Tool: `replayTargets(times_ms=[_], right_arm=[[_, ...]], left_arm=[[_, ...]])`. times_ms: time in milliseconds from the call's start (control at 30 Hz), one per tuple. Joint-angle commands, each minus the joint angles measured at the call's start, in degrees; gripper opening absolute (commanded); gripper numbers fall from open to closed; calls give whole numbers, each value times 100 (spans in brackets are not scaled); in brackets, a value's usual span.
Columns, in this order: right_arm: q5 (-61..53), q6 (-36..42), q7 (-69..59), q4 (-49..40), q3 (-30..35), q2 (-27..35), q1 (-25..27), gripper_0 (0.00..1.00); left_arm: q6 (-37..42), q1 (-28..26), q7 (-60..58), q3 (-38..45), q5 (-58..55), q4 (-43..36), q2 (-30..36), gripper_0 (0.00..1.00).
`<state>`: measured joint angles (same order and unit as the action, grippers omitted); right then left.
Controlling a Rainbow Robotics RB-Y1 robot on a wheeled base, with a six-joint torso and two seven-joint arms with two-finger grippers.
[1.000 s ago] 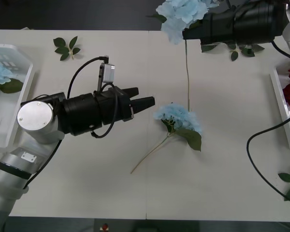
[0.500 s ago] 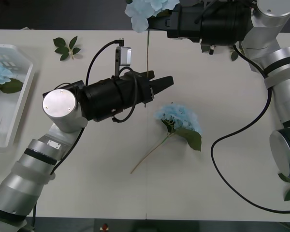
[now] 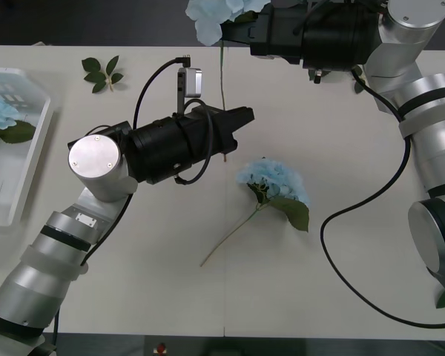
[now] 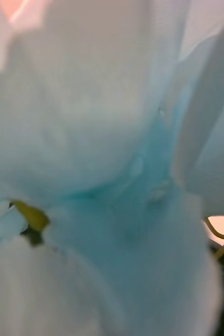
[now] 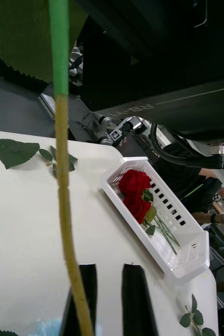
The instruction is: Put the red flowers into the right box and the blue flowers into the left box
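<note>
The right arm reaches across the table's far edge, its black gripper (image 3: 254, 28) clamped on a pale sky-blue hydrangea (image 3: 211, 13) just below the fluffy head, the long thin stem (image 3: 222, 81) hanging straight down. The left arm stretches level toward that stem; the left gripper (image 3: 243, 117) has its black fingers narrowly apart beside it, though whether they touch it cannot be told. A second blue hydrangea (image 3: 273, 182) lies flat mid-table. Another rests in the white tray (image 3: 30, 159) at the left. Deep-red roses (image 5: 134, 191) lie in a white perforated tray (image 5: 182, 226).
</note>
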<state>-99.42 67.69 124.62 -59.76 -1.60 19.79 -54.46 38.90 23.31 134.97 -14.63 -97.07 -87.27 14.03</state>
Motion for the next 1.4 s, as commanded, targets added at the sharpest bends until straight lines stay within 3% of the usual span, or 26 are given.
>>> replayTargets(times_ms=[33,200,333,400,433,700,933,1067,1200,1400], right_arm=[[-43,-46,124,-62,-42,-28,-231,0],[-43,-46,116,-62,-77,-28,-231,0],[-43,-46,89,-62,-200,-10,-231,55],[-43,-46,89,-62,-236,-19,-231,72],[-43,-46,98,-71,-236,-19,-231,75],[-43,-63,116,-62,-236,7,-231,81],[-271,-81,-298,-62,-508,236,-266,81],[-482,-248,-1238,-229,-1150,640,-372,81],[-456,-872,-2996,-1073,-2108,1247,-407,81],[238,-1417,-5720,-2514,-3110,1976,-407,81]], left_arm=[[-23,130,73,92,12,-71,-5,0],[-23,130,3,92,12,-71,-5,0],[-23,121,-50,92,12,-71,12,0],[-23,121,-85,100,12,-71,30,0],[-14,121,-102,109,12,-71,48,0],[917,-81,-445,795,21,-71,531,0],[2746,-116,-1333,2052,689,-79,1252,0],[3589,-107,-1702,2816,1076,-79,1665,0],[4345,-107,-1895,3625,1726,-79,2157,0],[4442,-116,-1816,4477,2816,-71,2755,0]])
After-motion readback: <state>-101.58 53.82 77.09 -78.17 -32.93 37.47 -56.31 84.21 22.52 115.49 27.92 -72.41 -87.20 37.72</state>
